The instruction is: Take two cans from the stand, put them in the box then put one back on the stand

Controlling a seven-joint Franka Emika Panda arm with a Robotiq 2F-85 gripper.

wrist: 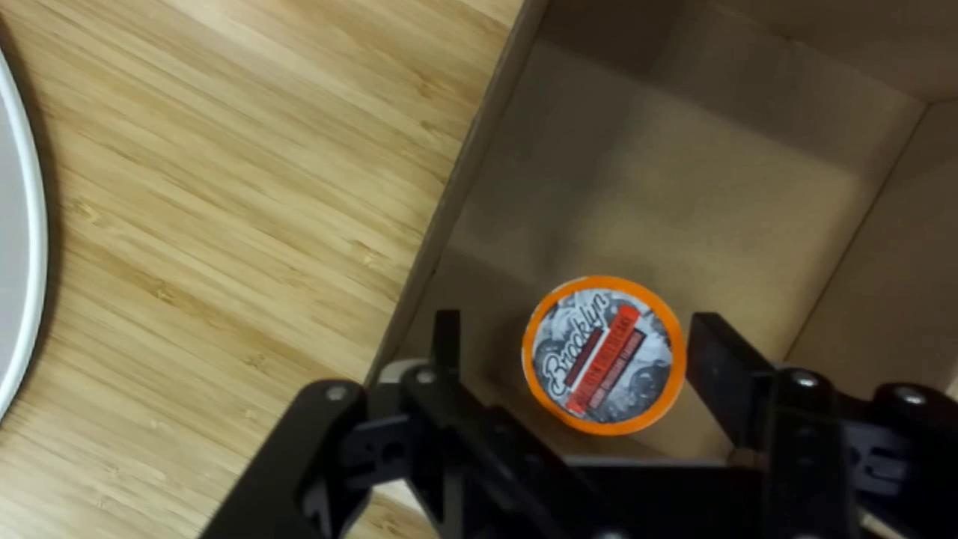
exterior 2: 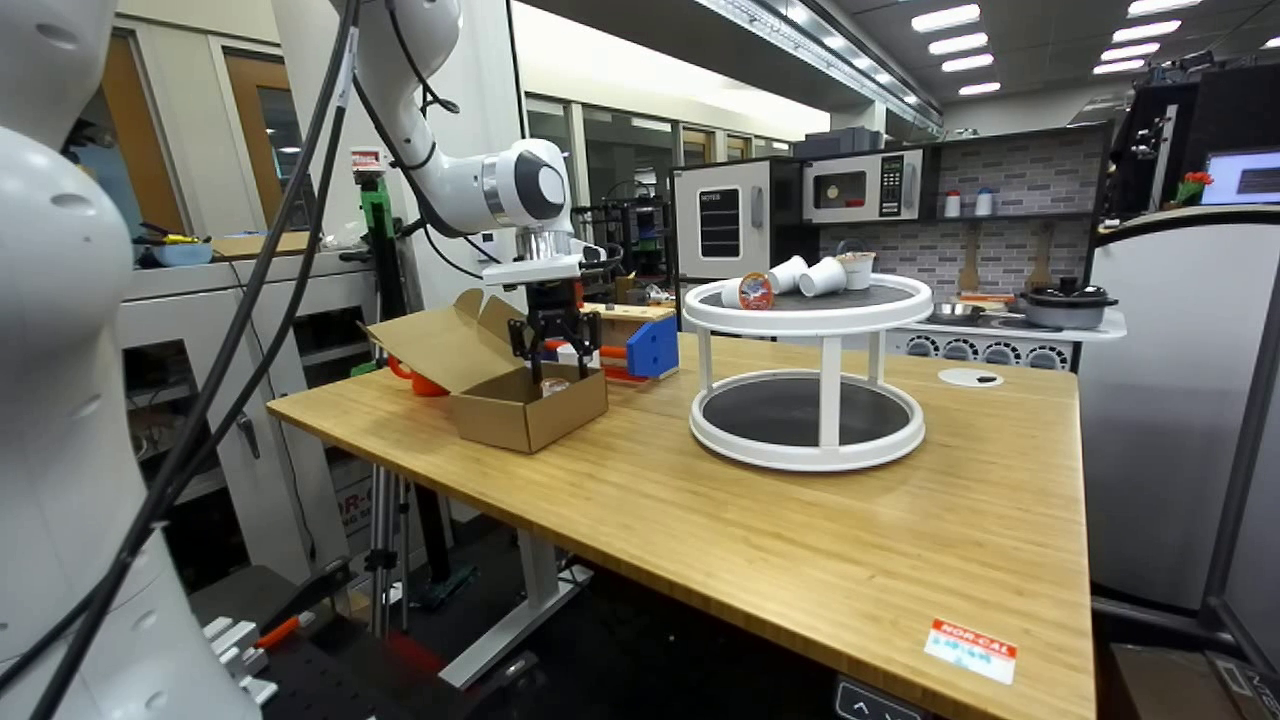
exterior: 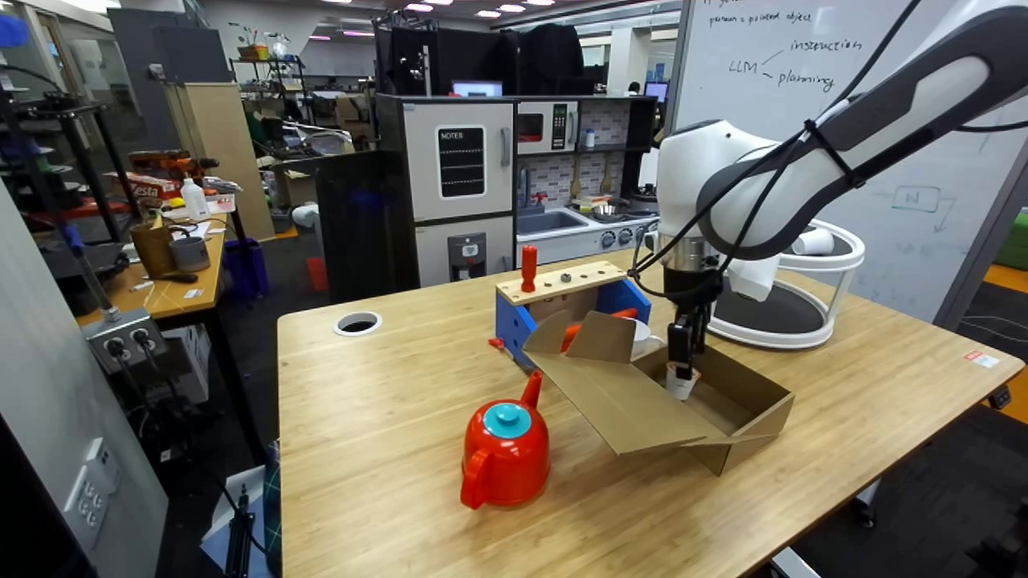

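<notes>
I'm viewing the end effector [wrist: 575, 329], jaws apart, coffee pod [wrist: 605, 355] sitting between them inside the box [exterior 2: 568, 412], which is hiding its base in an exterior view, wrist view cropping the stand [wrist: 36, 224].

The wrist view crops the stand [wrist: 34, 217]; in an exterior view the box [exterior 2: 562, 418] mostly hides a coffee pod [exterior 2: 553, 385]

Robot arm [exterior: 803, 186] and whiteboard [exterior: 907, 249] show a lab.

Tbl [exterior: 385, 401], box [exterior 2: 568, 412] (open), wht stand [exterior 2: 808, 320], teapot [exterior: 507, 466]
</notes>
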